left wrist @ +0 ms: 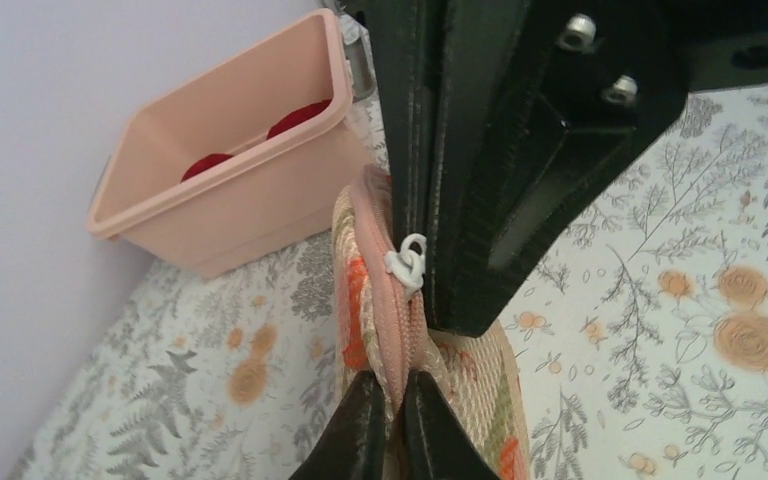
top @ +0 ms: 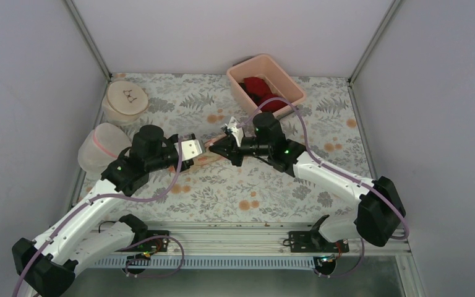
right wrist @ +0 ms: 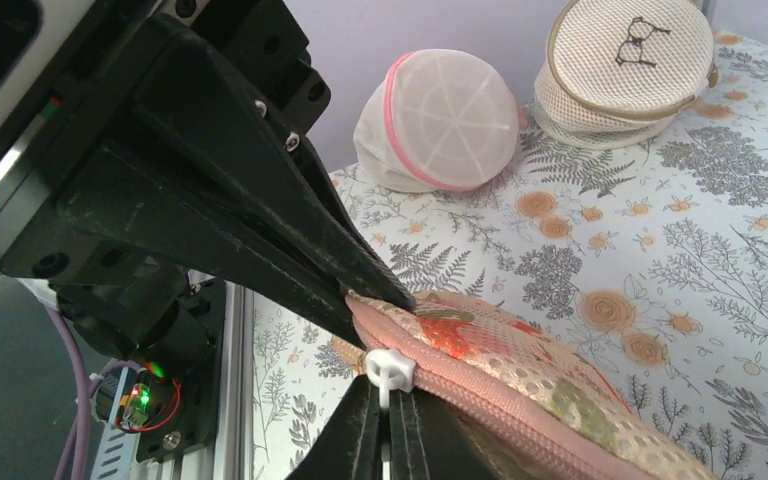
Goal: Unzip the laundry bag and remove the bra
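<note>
This is a robot test booth in a lab: plain pale wall panels [top: 25, 93] held in metal framing [top: 89, 37] close in the floral-clothed table [top: 235, 185] on three sides. Along the table's near edge runs an aluminium rail [top: 235, 230] carrying the bolted arm bases [top: 309, 238], with purple cables [top: 278, 98] looping above the tabletop.

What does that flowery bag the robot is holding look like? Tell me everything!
The laundry bag is cream, mesh-like fabric with orange-red flowers and a pink zip running along its rim. It is held up on its edge, rim upward. The zip looks shut wherever it shows, and it has a small white zip pull. The left end effector pinches the zipped rim, and the right end effector pinches the pull. What is inside cannot be seen.
</note>
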Available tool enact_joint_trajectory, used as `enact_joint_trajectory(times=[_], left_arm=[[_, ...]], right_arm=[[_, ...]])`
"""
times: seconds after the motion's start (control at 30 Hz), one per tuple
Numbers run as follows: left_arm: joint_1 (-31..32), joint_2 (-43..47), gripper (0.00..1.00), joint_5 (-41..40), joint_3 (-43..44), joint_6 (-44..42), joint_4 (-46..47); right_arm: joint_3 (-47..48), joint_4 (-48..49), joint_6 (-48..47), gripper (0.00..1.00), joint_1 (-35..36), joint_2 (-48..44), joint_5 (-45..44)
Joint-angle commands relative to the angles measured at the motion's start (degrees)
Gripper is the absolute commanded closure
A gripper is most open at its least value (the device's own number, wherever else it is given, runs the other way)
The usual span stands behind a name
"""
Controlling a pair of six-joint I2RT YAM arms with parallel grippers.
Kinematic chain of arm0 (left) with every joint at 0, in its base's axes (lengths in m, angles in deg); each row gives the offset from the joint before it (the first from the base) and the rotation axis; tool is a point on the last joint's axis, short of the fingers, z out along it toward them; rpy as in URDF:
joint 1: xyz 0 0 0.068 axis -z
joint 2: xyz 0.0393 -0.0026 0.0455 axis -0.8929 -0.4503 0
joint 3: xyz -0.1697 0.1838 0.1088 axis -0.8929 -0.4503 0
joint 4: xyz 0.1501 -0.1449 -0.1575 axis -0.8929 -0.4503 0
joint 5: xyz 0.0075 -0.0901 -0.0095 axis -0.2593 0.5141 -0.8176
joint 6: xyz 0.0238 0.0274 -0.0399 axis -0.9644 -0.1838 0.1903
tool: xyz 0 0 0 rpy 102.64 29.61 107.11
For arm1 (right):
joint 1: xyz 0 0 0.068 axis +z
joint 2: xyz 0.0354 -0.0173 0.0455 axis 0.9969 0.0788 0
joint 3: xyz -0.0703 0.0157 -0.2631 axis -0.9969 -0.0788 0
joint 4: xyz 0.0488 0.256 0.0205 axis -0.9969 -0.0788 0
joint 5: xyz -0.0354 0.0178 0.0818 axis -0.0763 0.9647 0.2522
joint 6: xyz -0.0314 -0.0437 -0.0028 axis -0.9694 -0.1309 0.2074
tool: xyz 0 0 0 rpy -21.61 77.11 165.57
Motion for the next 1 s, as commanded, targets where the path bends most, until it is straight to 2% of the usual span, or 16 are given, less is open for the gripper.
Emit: enact_joint_trajectory(times=[0.0,0.17,0.43,0.67,0.77,0.9,0.97], left_arm=[[0.1,0.6,0.98,-1.7,-1.4,-1.3,0.9],[0.1,2.0,0.98,-5.7,-2.5,-7.9,0.8],[0.0,4.3,0.98,-7.5,-4.0,-19.4,1.3],[-0.4,5.7,0.98,-7.9,-5.7,-25.8,3.7],[-3.7,5.9,0.98,-6.9,-7.3,-27.8,4.0],[-13.6,4.4,0.98,1.6,-8.2,-28.0,0.7],[-16.6,3.6,0.98,3.4,-8.9,-29.0,-0.7]], right_arm=[[2.2,0.5,0.3,0.96,0.0,-0.3,0.8],[2.4,-5.2,0.2,0.96,-4.4,0.4,-1.6],[-4.9,-6.5,1.2,0.96,-14.7,-3.1,0.3],[-6.4,-7.2,-0.2,0.96,-15.9,-3.5,2.2],[-6.3,-6.8,-0.3,0.96,-15.8,-3.5,3.4],[-6.1,-6.3,1.1,0.96,-15.0,-1.9,3.6],[-5.8,-6.1,1.7,0.96,-13.4,-0.5,3.5]])
